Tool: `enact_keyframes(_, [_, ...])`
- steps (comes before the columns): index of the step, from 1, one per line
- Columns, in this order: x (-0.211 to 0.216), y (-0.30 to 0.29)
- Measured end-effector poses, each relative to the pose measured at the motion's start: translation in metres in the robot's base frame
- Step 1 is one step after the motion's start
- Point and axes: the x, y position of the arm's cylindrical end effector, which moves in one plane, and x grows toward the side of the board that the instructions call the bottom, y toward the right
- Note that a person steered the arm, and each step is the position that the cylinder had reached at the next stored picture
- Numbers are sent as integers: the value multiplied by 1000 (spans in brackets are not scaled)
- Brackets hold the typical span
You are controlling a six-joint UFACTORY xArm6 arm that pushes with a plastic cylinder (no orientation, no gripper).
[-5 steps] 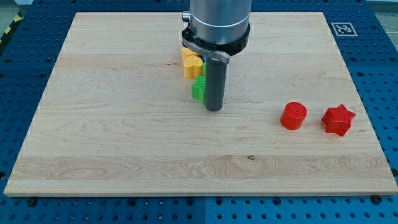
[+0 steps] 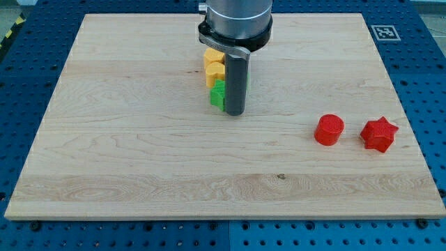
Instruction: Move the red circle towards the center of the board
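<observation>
The red circle (image 2: 329, 130) lies on the wooden board (image 2: 139, 153) toward the view's right, just left of a red star (image 2: 379, 134). My tip (image 2: 233, 112) stands near the board's middle-top, well to the left of the red circle and apart from it. The tip touches or nearly touches the right side of a green block (image 2: 218, 95). The arm's body hides what is behind the rod.
Two yellow blocks (image 2: 214, 66) sit just above the green block, partly under the arm's flange. A fiducial marker (image 2: 385, 32) is on the table just right of the board's top right corner. The blue perforated table surrounds the board.
My tip has moved a little up and to the left. The green block has shifted slightly up-left with it. The red circle and star have not moved.
</observation>
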Motion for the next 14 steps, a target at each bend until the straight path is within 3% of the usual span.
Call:
enact_keyframes(6, [-2,-17])
enact_keyframes(8, [32,-15])
enact_keyframes(14, [64,1])
